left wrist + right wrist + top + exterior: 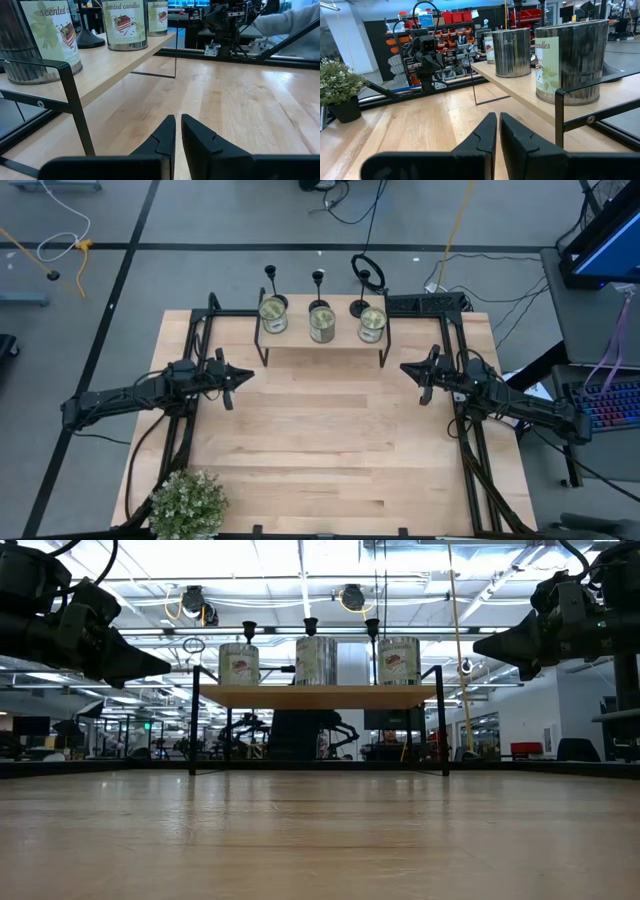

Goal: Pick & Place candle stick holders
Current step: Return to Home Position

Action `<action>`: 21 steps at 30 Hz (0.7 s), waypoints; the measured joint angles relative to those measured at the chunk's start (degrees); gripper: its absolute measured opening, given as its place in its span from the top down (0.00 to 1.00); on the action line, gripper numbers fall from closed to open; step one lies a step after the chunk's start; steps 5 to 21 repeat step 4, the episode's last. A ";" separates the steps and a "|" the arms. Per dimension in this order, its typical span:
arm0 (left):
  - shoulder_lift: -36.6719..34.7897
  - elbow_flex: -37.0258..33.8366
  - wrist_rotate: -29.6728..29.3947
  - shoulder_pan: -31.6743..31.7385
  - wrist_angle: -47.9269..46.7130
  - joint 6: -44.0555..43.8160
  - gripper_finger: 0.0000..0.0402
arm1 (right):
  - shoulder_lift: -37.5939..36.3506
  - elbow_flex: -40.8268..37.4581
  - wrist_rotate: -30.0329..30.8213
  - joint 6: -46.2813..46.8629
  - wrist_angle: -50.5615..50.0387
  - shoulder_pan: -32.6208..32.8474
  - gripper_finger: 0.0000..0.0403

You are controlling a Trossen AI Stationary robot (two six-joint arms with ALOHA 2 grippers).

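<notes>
Three black candle stick holders stand by their disc bases on a raised wooden shelf [322, 352] at the table's far side: left [271, 278], middle [318, 280], right [359, 306]. Each stands behind a tin of scented candles [321, 322]. In the low view their tops [311, 626] show above the tins. My left gripper [249, 375] hovers shut and empty at the table's left. My right gripper [404, 367] hovers shut and empty at the right. Both point toward the table's middle.
A leafy potted plant [188, 503] stands at the table's near left corner. The shelf rests on thin black legs [192, 720]. Black frame rails [196, 330] run along the table's left and right sides. Bare wood [330, 440] lies between the arms.
</notes>
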 joint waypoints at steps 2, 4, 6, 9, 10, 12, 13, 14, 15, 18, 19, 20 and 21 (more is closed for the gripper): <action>0.02 0.00 0.00 -0.02 0.00 0.00 0.91 | 0.00 0.00 0.00 0.00 -0.01 -0.02 0.97; 0.02 0.00 0.00 -0.01 0.00 0.00 0.91 | 0.00 0.00 0.00 0.00 0.00 -0.02 0.97; 0.02 0.00 0.00 -0.01 0.00 0.00 0.91 | 0.00 0.00 0.00 0.00 0.00 -0.02 0.97; 0.02 0.00 0.00 -0.01 0.00 0.00 0.91 | 0.00 0.00 0.00 0.00 0.00 -0.02 0.97; 0.02 0.00 0.00 -0.01 0.00 0.00 0.91 | 0.00 0.00 0.00 0.00 0.00 -0.02 0.97; 0.02 0.00 0.00 -0.01 0.00 0.00 0.91 | 0.00 0.00 0.00 0.00 0.00 -0.02 0.97; 0.02 0.00 0.00 -0.01 0.00 0.00 0.91 | 0.00 0.00 0.00 0.00 0.00 -0.02 0.97; 0.02 0.00 0.00 -0.01 0.00 0.00 0.91 | 0.00 0.00 0.00 0.00 0.00 -0.02 0.97; 0.02 0.00 0.00 -0.01 0.00 0.00 0.91 | 0.00 0.00 0.00 0.00 0.00 -0.02 0.97; 0.02 0.00 0.00 -0.01 0.00 0.00 0.91 | 0.00 0.00 0.00 0.00 0.00 -0.02 0.97; 0.02 0.00 0.00 -0.01 0.00 0.00 0.91 | 0.00 0.00 0.00 0.00 0.00 -0.02 0.97; 0.02 0.00 0.00 -0.01 0.00 0.00 0.91 | 0.00 0.00 0.00 0.00 0.00 -0.02 0.97; 0.02 0.00 0.00 -0.01 0.00 0.00 0.91 | 0.00 0.00 0.00 0.00 0.00 -0.02 0.97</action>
